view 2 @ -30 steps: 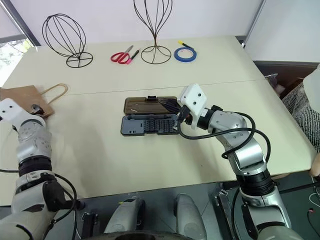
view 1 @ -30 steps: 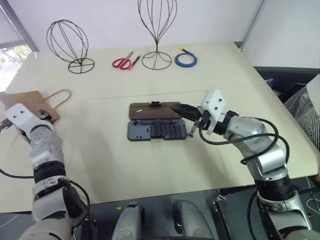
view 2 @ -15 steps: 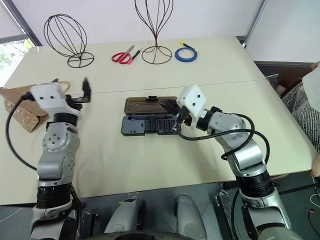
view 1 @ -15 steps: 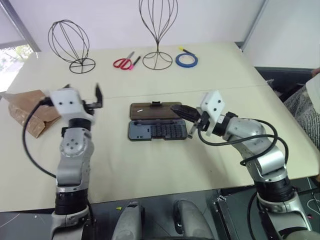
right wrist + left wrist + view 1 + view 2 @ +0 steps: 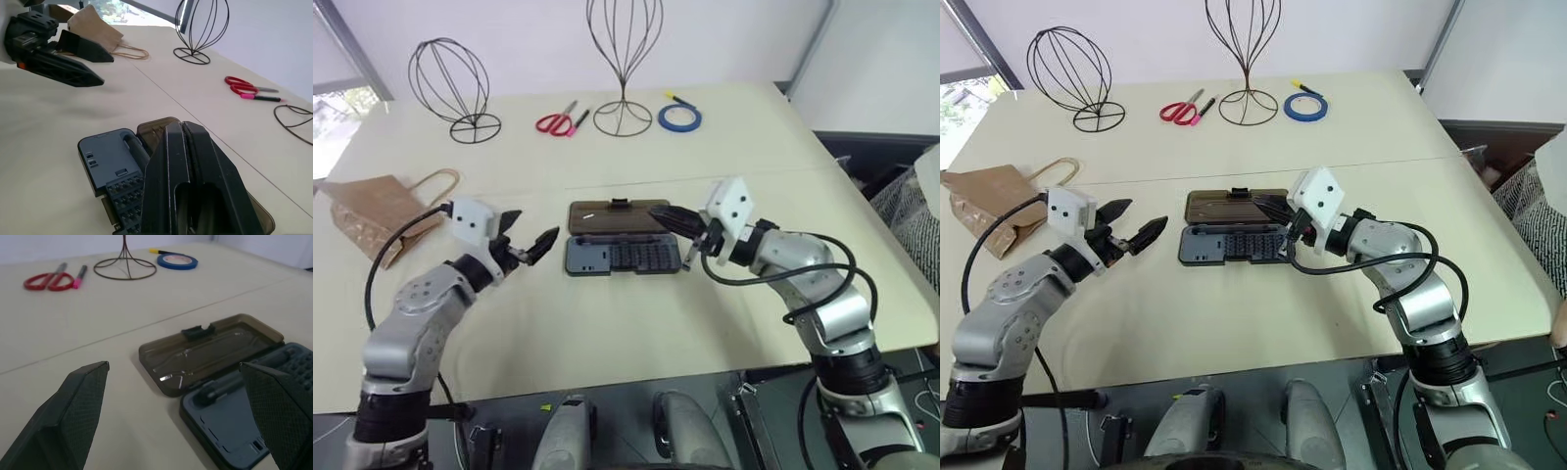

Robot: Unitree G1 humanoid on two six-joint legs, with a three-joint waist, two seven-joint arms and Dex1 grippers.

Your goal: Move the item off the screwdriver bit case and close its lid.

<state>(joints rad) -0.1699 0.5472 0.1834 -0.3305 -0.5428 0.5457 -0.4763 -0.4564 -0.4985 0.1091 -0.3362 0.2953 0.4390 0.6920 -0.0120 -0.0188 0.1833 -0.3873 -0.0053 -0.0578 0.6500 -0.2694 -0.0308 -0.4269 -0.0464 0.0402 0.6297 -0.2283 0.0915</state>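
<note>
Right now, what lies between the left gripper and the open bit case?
Only bare tabletop, seen in the left eye view, separates the left gripper from the bit case.

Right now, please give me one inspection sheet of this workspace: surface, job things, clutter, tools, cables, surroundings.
Surface: beige table, a seam line running across it.
Job things: screwdriver bit case lies open, lid flat on the table behind it; paper bag lies off the case, at the table's left edge.
Clutter: two wire head stands, red scissors, a pink-tipped pen, blue tape roll, all at the far side.
Tools: left tool open, left of the case; right tool shut, over the lid's right end.
Cables: black cable on each forearm.
Surroundings: white walls.
</note>
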